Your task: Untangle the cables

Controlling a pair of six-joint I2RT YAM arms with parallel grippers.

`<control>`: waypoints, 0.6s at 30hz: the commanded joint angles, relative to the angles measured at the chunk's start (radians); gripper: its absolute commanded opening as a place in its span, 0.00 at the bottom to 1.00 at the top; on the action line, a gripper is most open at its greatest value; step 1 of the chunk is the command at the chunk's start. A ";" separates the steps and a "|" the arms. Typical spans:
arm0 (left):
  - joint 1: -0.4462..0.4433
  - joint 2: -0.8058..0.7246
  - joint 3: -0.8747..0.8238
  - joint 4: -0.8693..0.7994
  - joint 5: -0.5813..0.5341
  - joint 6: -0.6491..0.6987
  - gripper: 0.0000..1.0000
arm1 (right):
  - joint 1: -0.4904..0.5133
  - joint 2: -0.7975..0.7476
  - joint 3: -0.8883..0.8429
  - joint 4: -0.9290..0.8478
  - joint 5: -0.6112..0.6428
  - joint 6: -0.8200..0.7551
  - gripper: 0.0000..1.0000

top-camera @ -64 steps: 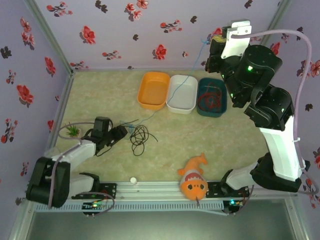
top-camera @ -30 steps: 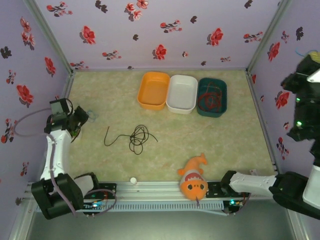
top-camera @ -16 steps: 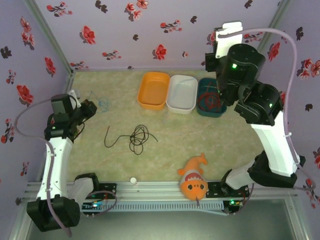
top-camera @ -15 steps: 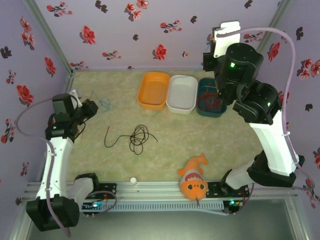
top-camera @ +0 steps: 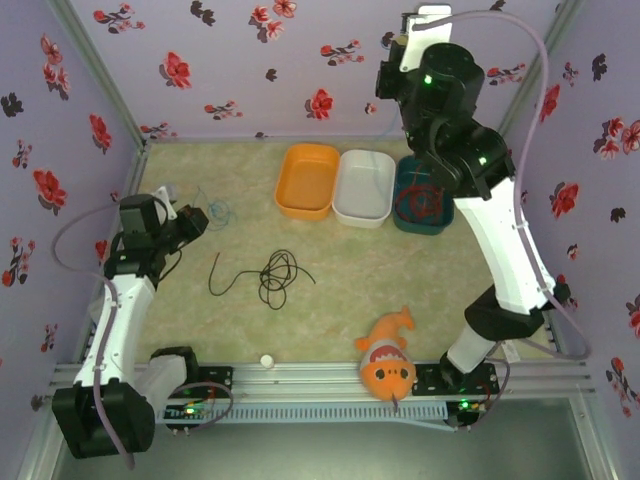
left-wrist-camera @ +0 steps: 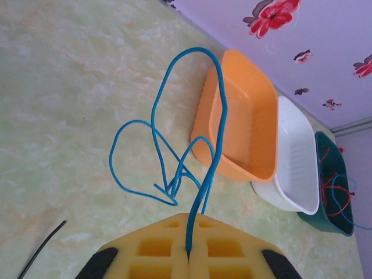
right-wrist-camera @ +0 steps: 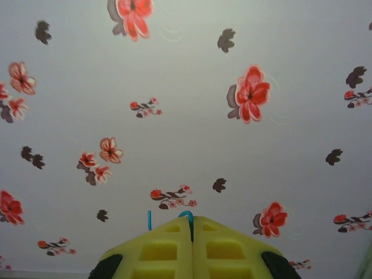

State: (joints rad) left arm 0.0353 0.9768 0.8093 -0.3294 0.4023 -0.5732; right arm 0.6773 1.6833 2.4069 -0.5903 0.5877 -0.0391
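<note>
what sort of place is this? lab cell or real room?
Probably a staged benchtop robot cell, not a real room: flower-papered wall panels box in a marble-look tabletop, a metal rail runs along its near edge, plus a plush fish prop.

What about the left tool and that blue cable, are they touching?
Touching. The left wrist view shows the blue cable running straight down into the seam between the yellow fingers of the shut left tool, pinched there.

We see a left tray [top-camera: 306,180] and a right tray [top-camera: 420,229] flanking the middle tray [top-camera: 362,187], a tangled cable [top-camera: 418,200] in the right tray, and, from the middle tray, a loose cable [top-camera: 275,277] front-left, a third cable [top-camera: 210,208] well left, a toy fish [top-camera: 388,360] well in front.
</note>
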 commanded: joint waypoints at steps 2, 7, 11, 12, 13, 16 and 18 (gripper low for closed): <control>-0.017 -0.001 -0.036 0.061 0.038 -0.022 0.00 | -0.071 0.033 0.060 0.033 -0.060 0.048 0.00; -0.035 0.003 -0.060 0.083 0.037 -0.035 0.00 | -0.128 0.062 0.106 0.001 -0.104 0.084 0.00; -0.042 0.005 -0.083 0.111 0.038 -0.057 0.00 | -0.161 0.071 0.104 0.014 -0.127 0.100 0.00; -0.046 0.005 -0.085 0.116 0.037 -0.058 0.00 | -0.168 0.074 0.106 0.020 -0.133 0.102 0.00; -0.047 0.007 -0.088 0.119 0.038 -0.060 0.00 | -0.174 0.077 0.108 0.027 -0.140 0.103 0.00; -0.050 0.009 -0.092 0.122 0.038 -0.062 0.00 | -0.188 0.088 0.113 0.046 -0.149 0.107 0.00; -0.052 0.005 -0.096 0.125 0.037 -0.063 0.00 | -0.197 0.099 0.112 0.053 -0.156 0.111 0.00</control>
State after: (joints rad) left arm -0.0078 0.9825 0.7303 -0.2413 0.4232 -0.6224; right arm 0.4942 1.7630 2.4950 -0.5850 0.4595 0.0444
